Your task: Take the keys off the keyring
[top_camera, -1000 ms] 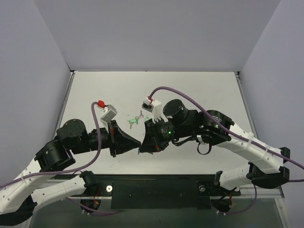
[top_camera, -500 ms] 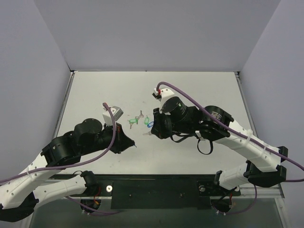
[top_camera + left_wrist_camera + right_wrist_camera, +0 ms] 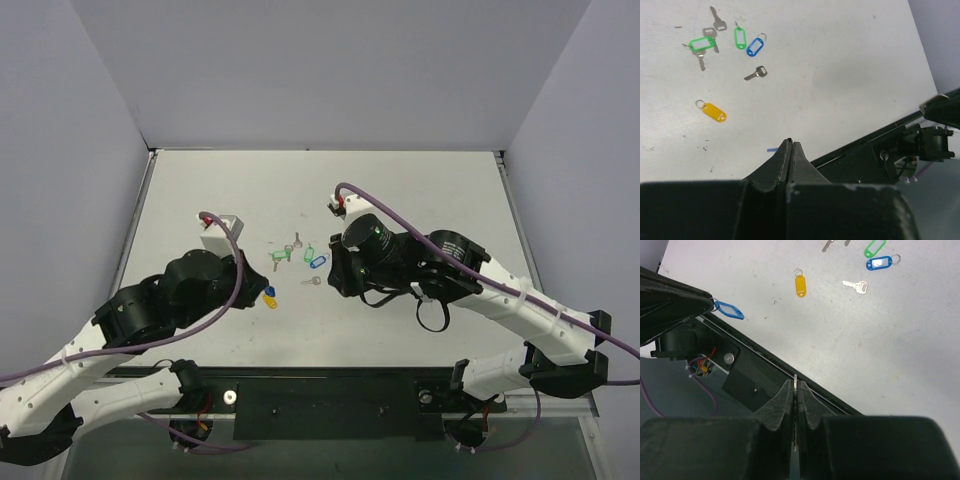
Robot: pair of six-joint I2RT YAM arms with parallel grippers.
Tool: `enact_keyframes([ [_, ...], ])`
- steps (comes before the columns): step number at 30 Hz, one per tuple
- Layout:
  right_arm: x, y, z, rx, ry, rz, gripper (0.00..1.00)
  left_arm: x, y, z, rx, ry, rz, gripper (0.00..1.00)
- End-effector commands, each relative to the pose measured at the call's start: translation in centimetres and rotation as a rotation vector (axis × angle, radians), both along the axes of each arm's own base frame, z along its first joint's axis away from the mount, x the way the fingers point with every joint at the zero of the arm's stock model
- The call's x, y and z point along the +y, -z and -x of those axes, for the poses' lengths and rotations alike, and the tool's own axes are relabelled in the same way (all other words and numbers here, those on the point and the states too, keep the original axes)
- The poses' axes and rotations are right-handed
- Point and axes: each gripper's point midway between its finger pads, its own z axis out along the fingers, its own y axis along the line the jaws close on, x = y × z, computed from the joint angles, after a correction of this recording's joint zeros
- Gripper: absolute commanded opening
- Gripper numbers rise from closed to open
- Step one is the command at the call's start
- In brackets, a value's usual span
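Note:
My left gripper (image 3: 790, 142) is shut on the deep-blue tag (image 3: 729, 310), which hangs from its tip above the table. It shows as a thin blue sliver in the left wrist view (image 3: 772, 149) and beside the left gripper (image 3: 258, 290) in the top view. My right gripper (image 3: 796, 382) is shut on a thin silver key (image 3: 796, 390), seen edge-on between the fingers. The yellow tag (image 3: 714, 112) lies on the table with a small ring on its end. One loose silver key (image 3: 756, 73) lies beyond it. The right gripper (image 3: 335, 280) is well apart from the left.
A lighter blue tag (image 3: 754, 47) and two green tags (image 3: 701, 44) (image 3: 740, 37) with keys lie in a cluster at mid-table. The black base rail (image 3: 320, 395) runs along the near edge. Grey walls enclose the table.
The two grippers, close together a second ago, have drawn apart. The left has pulled back to the left with the blue tag. The yellow tag now lies on the table.

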Motion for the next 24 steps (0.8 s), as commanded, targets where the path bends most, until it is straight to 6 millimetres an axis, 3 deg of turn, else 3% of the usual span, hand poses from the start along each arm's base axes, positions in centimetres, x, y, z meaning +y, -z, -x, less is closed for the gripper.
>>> enact_keyframes([
  [1, -1.1, -0.7, -0.4, -0.031, 0.059, -0.033, 0.0, -0.2, 0.9, -2.8, -0.048, -0.121, -0.036, 0.0],
  [9, -3.0, -0.1, -0.5, -0.045, 0.124, -0.031, 0.0, -1.7, 3.8, -6.7, -0.053, -0.191, -0.1, 0.0],
  [12, -3.7, 0.2, -0.4, -0.044, 0.14, -0.03, 0.0, -2.0, 5.7, -8.5, -0.026, -0.205, -0.137, 0.0],
  [14, -3.8, 0.2, -0.3, -0.041, 0.143, -0.036, 0.0, -2.0, 7.1, -9.7, 0.01, -0.214, -0.148, 0.21],
  [16, -4.1, 0.1, -0.3, -0.042, 0.147, -0.037, 0.0, -2.2, 7.8, -10.9, 0.037, -0.214, -0.144, 0.49],
  [18, -4.5, 0.1, -0.1, -0.043, 0.151, -0.038, 0.0, -2.4, 7.9, -11.8, 0.043, -0.215, -0.145, 0.62],
  [20, -4.8, 0.0, -0.1, -0.047, 0.156, -0.038, 0.0, -3.0, 8.0, -12.4, 0.044, -0.195, -0.147, 0.74],
  [24, -5.1, -0.1, -0.2, -0.051, 0.163, -0.035, 0.0, -3.4, 7.0, -13.3, 0.038, -0.178, -0.145, 0.8],
])
